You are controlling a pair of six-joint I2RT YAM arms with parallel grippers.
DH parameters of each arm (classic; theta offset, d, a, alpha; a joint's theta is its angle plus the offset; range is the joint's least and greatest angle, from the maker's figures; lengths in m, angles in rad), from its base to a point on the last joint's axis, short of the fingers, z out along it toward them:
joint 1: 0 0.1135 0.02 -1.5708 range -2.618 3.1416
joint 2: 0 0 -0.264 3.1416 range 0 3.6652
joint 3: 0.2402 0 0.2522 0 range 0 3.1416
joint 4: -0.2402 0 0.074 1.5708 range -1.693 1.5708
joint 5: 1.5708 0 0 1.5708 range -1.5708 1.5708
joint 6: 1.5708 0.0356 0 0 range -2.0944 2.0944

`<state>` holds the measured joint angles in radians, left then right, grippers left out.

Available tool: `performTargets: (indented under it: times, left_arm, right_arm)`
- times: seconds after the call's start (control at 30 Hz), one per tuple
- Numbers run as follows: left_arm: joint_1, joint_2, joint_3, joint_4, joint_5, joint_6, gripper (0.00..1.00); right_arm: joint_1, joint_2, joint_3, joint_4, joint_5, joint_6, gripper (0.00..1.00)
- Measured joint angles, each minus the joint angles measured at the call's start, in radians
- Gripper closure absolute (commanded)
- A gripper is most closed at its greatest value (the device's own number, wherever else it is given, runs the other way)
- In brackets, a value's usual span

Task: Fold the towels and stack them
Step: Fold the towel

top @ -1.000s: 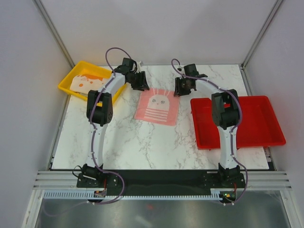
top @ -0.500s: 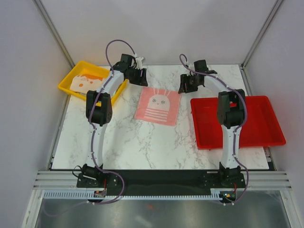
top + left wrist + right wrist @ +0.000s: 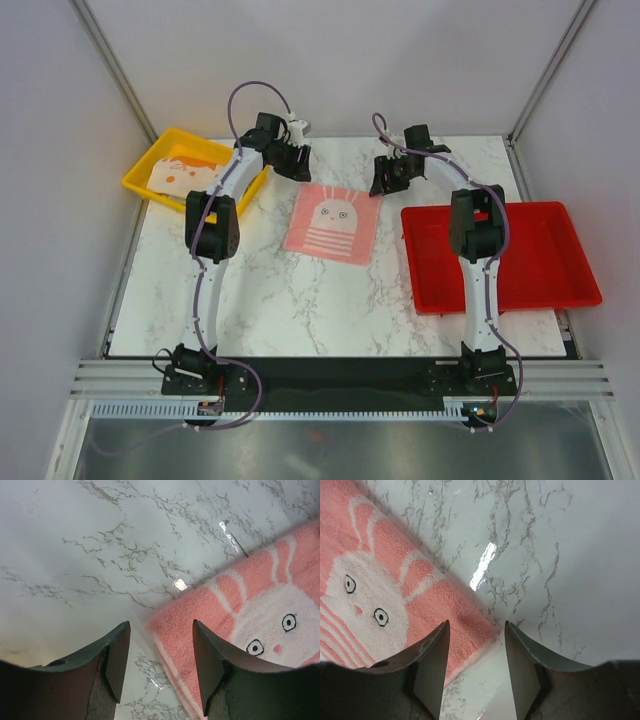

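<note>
A pale pink towel (image 3: pixel 331 224) with a white rabbit print lies flat in the middle of the marble table. My left gripper (image 3: pixel 298 166) is open above its far left corner; in the left wrist view the towel (image 3: pixel 260 605) has that corner between my fingers (image 3: pixel 117 655). My right gripper (image 3: pixel 381 180) is open above the far right corner; the right wrist view shows the towel (image 3: pixel 390 595) with that corner between the fingers (image 3: pixel 432 665). A cream towel with orange shapes (image 3: pixel 182 171) lies in the yellow tray.
The yellow tray (image 3: pixel 145 166) sits at the far left corner of the table. A red tray (image 3: pixel 540 258) sits on the right, under my right arm. Grey walls and frame posts stand round the table.
Both arms have reached farther back. My left gripper turned a little above the towel's far left corner, and my right gripper shifted over the far right corner. The towel has not moved.
</note>
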<state>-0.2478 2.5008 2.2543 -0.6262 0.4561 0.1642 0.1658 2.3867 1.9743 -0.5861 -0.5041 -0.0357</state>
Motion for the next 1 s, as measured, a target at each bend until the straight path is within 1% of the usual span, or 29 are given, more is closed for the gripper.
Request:
performTargets:
  times: [0.1,0.13,0.2,0.3,0.33,0.37,0.43,0.5,0.57,0.6,0.63,0.7,0.8,0.9,1.0]
  left_arm:
    - [0.000,0.000,0.000,-0.014,0.022,0.040,0.38]
    - [0.000,0.000,0.000,-0.024,0.026,0.050,0.34]
    - [0.000,0.002,0.006,-0.040,0.027,0.062,0.33]
    - [-0.001,0.026,0.053,-0.053,0.026,0.067,0.36]
    - [-0.001,0.029,0.061,-0.054,0.026,0.070,0.42]
    - [-0.002,0.029,0.063,-0.056,0.026,0.073,0.43]
    - [-0.004,0.029,0.066,-0.060,0.023,0.085,0.43]
    - [-0.011,0.029,0.067,-0.075,0.010,0.089,0.39]
    - [-0.021,0.029,0.067,-0.102,-0.013,0.087,0.41]
    - [-0.026,0.030,0.067,-0.114,-0.022,0.082,0.46]
    - [-0.031,0.031,0.067,-0.124,-0.034,0.071,0.48]
    - [-0.039,0.031,0.051,-0.138,-0.058,0.050,0.48]
    - [-0.048,0.019,-0.014,-0.131,-0.073,0.011,0.47]
    - [-0.048,-0.031,-0.074,-0.125,-0.082,-0.023,0.47]
    - [-0.048,-0.090,-0.146,-0.126,-0.130,-0.060,0.46]
  right_arm:
    - [-0.005,0.020,0.015,-0.023,-0.025,-0.018,0.45]
    - [-0.007,0.020,0.016,-0.034,-0.028,-0.025,0.45]
    - [-0.010,0.020,0.018,-0.044,-0.032,-0.031,0.46]
    - [-0.011,0.020,0.018,-0.061,-0.045,-0.036,0.48]
    - [-0.011,0.020,0.018,-0.064,-0.048,-0.037,0.49]
    - [-0.011,0.020,0.018,-0.067,-0.051,-0.037,0.49]
    - [-0.011,0.020,0.018,-0.071,-0.053,-0.037,0.49]
    - [-0.011,0.020,0.018,-0.076,-0.053,-0.037,0.49]
    - [-0.011,0.020,0.018,-0.077,-0.054,-0.037,0.50]
    - [-0.011,0.020,0.018,-0.077,-0.057,-0.037,0.50]
    - [-0.011,0.020,0.018,-0.079,-0.058,-0.036,0.50]
    - [-0.011,0.020,0.018,-0.080,-0.056,-0.032,0.49]
    - [-0.011,0.019,0.018,-0.080,-0.039,-0.012,0.49]
    - [-0.010,0.016,0.018,-0.078,-0.023,0.018,0.48]
    - [-0.003,-0.015,-0.007,-0.077,0.041,0.067,0.48]
